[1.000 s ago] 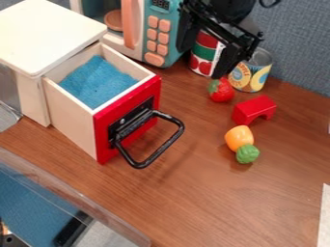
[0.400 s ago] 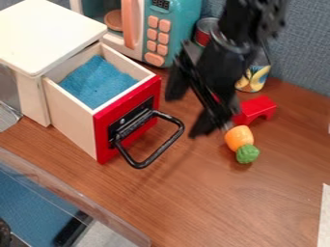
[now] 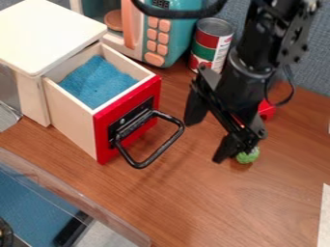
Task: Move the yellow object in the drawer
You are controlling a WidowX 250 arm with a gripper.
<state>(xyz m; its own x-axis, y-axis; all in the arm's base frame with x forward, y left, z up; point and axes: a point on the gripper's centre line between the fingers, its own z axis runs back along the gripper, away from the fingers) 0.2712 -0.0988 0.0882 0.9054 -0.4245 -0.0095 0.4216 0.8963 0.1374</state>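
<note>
"Where's the black two-finger gripper [image 3: 205, 140]?"
"Right of centre, fingers spread apart."
"And the yellow plastic toy [image 3: 248, 155]?"
"Just right of the lower fingertip: knobbly green end visible, the rest hidden."
"The red-fronted wooden drawer [image 3: 105, 144]?"
"Left, open, blue cloth [image 3: 100, 82] inside."

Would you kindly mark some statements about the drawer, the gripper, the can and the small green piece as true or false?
1. The drawer is pulled out. True.
2. The gripper is closed. False: its fingers are spread apart.
3. A blue cloth lies inside the drawer. True.
4. The green piece lies in the drawer. False: it is on the table, by one of the gripper's fingertips.
5. The can stands upright near the teal toy microwave. True.
6. The drawer's handle is white. False: it is black.
</note>
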